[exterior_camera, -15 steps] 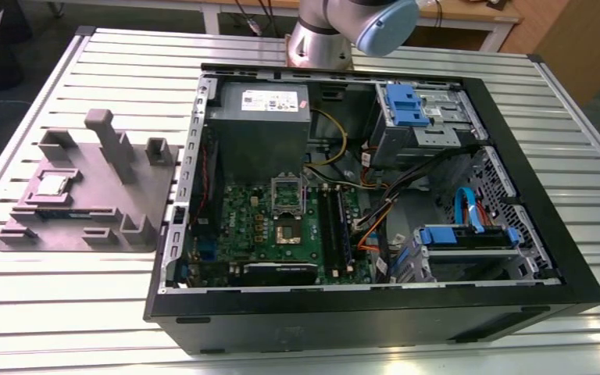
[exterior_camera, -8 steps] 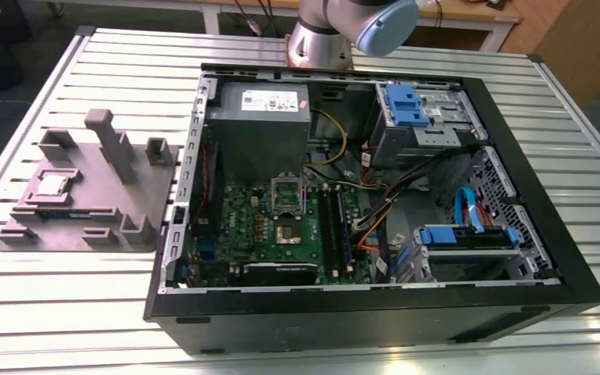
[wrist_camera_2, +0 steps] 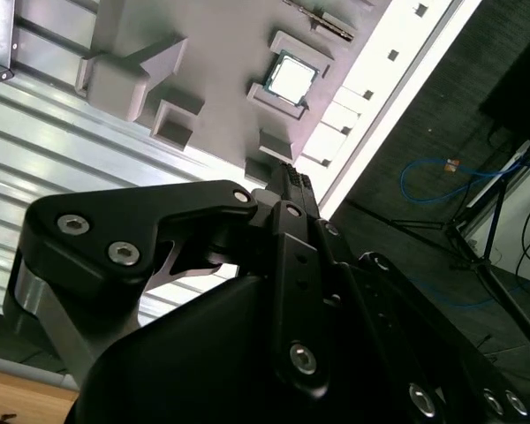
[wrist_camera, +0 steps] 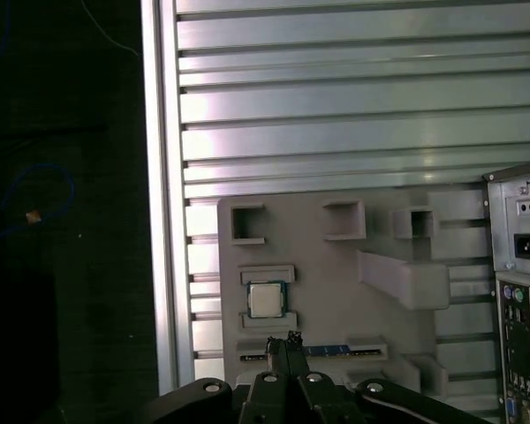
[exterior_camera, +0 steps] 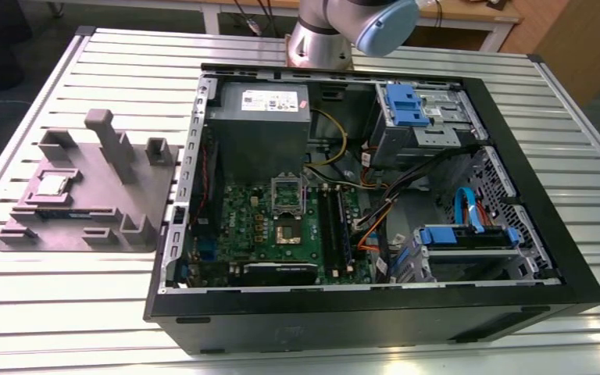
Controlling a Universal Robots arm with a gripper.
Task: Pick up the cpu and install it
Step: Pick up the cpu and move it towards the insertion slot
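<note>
Hiding tray (wrist_camera: 336,291) edge, not cpu (wrist_camera: 265,300): gripper (wrist_camera: 287,339)

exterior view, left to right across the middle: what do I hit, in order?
cpu, sitting in the grey moulded tray → CPU socket on the motherboard → memory slots → blue drive caddy

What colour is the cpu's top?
The cpu is silvery grey on top, with a green edge; clearest in the second wrist view.
</note>
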